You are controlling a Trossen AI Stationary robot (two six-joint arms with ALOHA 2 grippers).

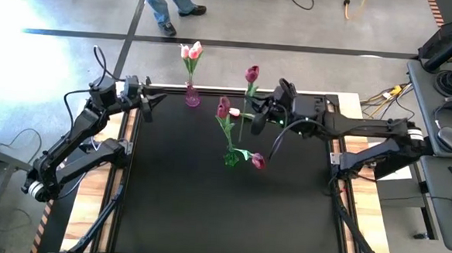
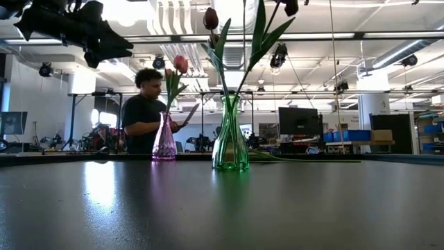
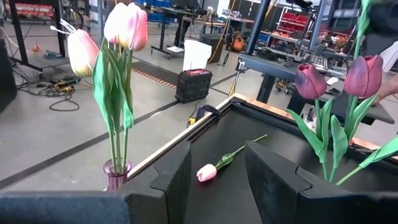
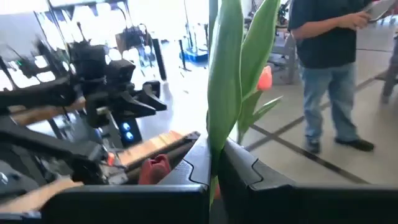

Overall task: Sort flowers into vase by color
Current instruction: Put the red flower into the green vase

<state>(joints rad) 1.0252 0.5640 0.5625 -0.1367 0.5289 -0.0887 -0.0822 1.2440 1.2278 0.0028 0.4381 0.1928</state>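
Observation:
A pink glass vase [image 1: 192,96] near the table's far edge holds three pale pink tulips [image 3: 124,28]. A green glass vase [image 1: 231,156] [image 2: 230,135] at mid-table holds two dark magenta tulips [image 1: 224,107] [image 1: 257,161]. One pale tulip [image 3: 206,172] [image 1: 234,111] lies flat on the table between the vases. My right gripper [image 1: 257,116] [image 4: 211,171] hovers on the far side of the green vase, shut on a third magenta tulip [image 1: 252,72]. My left gripper [image 1: 153,103] [image 3: 214,177] is open and empty, left of the pink vase. My right gripper pinches the magenta tulip's green stem [image 4: 212,158] between its two fingers, below the leaves [image 4: 230,74]. The fingers come level from the table's right and lie across the stem. The tulip stands upright and lifted, head above the fingers. Its lower end points toward the green vase; whether it is inside, I cannot tell.
The black table top [image 1: 229,220] stretches out toward the near edge. A person [image 2: 142,111] stands beyond the far edge. Benches and cables [image 1: 445,91] sit off the table's right side.

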